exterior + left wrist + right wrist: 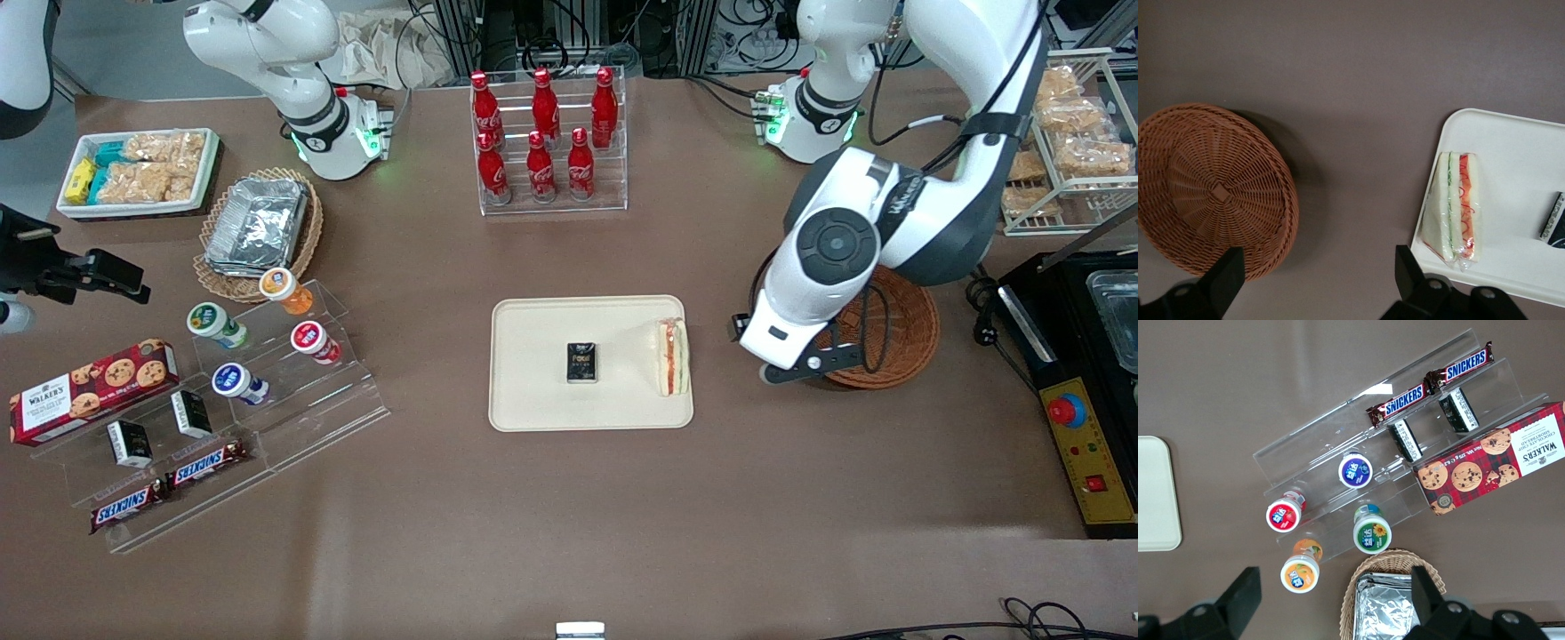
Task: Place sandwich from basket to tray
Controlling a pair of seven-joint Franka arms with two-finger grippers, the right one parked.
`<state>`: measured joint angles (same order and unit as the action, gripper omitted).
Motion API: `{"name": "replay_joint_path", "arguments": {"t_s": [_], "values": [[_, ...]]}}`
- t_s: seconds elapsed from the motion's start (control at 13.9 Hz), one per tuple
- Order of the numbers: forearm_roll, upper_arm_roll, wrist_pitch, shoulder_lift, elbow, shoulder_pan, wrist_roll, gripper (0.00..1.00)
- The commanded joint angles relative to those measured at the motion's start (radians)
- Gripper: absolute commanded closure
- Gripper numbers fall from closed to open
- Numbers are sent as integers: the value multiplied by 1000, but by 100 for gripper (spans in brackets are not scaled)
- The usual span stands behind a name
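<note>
Brown bench [569, 516], bearing tray [533, 400] midway and basket [907, 333] toward the working arm's end. Open gripper [1318, 280] above bare bench between them (fingers apart). Also bottle rack [551, 200], foil-tray basket [258, 227], snack bin [138, 173].

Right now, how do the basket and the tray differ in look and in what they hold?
The basket is round, woven and reddish-brown; the tray is flat, rectangular and cream. The basket holds nothing, while the tray carries the sandwich at its edge nearest the basket, plus a small black packet. The gripper hangs open above the bare table between them. Both rest on the brown table.
</note>
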<state>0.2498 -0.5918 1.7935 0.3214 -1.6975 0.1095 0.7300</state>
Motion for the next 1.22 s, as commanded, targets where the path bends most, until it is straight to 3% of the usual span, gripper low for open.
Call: {"name": "replay_joint_path", "arguments": {"t_s": [0.0,0.36,0.43,0.72,1.15], "values": [[-43,-2,-8,-56,-27,28,-58,0],[-95,4,-63,-163,-27,180,-358,0],[-119,44,-66,-186,-27,174,-391,0],[-228,320,-111,-281,-25,23,-558,0],[-264,521,-190,-364,2,-70,-669,0]]}}
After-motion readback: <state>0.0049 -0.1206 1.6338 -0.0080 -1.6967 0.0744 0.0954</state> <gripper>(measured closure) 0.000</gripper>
